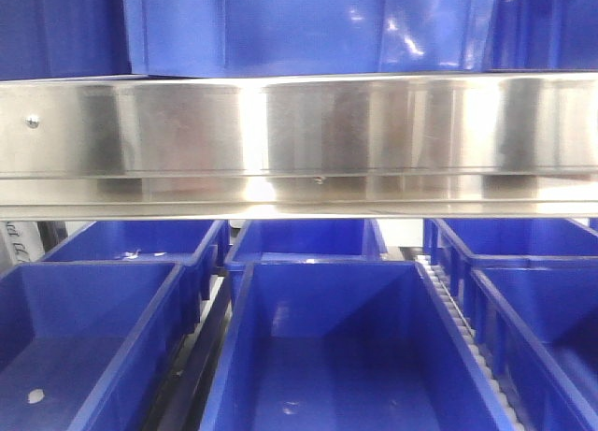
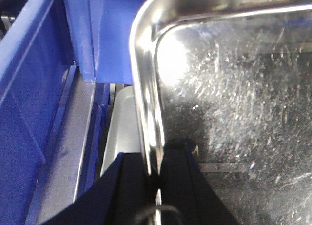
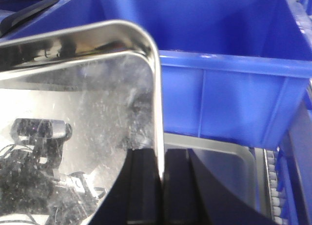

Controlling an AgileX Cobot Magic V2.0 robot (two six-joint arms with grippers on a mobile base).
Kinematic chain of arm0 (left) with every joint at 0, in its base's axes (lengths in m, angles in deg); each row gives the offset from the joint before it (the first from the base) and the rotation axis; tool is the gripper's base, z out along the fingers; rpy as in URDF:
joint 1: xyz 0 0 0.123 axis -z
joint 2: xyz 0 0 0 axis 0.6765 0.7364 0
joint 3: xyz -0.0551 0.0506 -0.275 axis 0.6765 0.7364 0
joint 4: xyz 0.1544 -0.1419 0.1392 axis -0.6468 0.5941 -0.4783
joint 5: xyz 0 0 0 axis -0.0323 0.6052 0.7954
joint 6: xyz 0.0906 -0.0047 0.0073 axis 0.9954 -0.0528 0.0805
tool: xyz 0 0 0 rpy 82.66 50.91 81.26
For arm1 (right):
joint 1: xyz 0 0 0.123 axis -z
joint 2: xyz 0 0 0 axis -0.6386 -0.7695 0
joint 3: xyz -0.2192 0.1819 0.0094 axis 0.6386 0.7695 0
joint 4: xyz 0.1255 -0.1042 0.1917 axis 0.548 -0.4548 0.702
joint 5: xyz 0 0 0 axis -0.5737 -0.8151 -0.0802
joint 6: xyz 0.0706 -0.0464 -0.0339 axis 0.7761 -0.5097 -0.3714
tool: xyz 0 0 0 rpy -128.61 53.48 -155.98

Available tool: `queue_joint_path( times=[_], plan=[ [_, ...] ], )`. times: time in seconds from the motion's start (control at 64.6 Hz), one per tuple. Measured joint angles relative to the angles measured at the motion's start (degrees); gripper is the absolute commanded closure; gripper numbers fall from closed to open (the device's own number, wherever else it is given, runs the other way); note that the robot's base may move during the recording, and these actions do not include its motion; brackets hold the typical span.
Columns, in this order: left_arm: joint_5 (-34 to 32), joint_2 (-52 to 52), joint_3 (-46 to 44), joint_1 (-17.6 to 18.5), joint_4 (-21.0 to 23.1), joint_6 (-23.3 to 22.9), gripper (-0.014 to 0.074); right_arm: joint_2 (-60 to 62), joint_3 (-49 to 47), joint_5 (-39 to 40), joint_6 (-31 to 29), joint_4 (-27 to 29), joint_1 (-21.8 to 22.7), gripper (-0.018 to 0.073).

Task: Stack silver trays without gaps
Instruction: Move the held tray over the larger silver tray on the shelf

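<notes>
A silver tray (image 2: pixel 234 88) with a scratched shiny floor is held in the air by both grippers. My left gripper (image 2: pixel 158 159) is shut on its left rim, one black finger inside the tray and one outside. The same tray shows in the right wrist view (image 3: pixel 83 98), where my right gripper (image 3: pixel 161 156) is shut on its right rim. Below it lies a second silver tray (image 3: pixel 226 159), its rounded corner showing beside my right fingers. Its pale rim also shows in the left wrist view (image 2: pixel 124 122). Neither the trays nor the grippers show in the front view.
A long brushed-steel rail (image 1: pixel 299 136) with a screw crosses the front view. Several blue plastic bins (image 1: pixel 327 356) stand below it and more above. A blue bin (image 3: pixel 229 88) stands just behind the trays, and another bin wall (image 2: pixel 29 88) lies left of the held tray.
</notes>
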Motion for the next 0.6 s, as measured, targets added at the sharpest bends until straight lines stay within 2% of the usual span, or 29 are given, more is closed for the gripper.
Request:
queue_joint_path(
  times=[0.604],
  plan=[
    [0.0, 0.0, 0.0, 0.0, 0.0, 0.0, 0.0613, 0.0, 0.0, 0.0, 0.0, 0.0, 0.0, 0.0627]
  ],
)
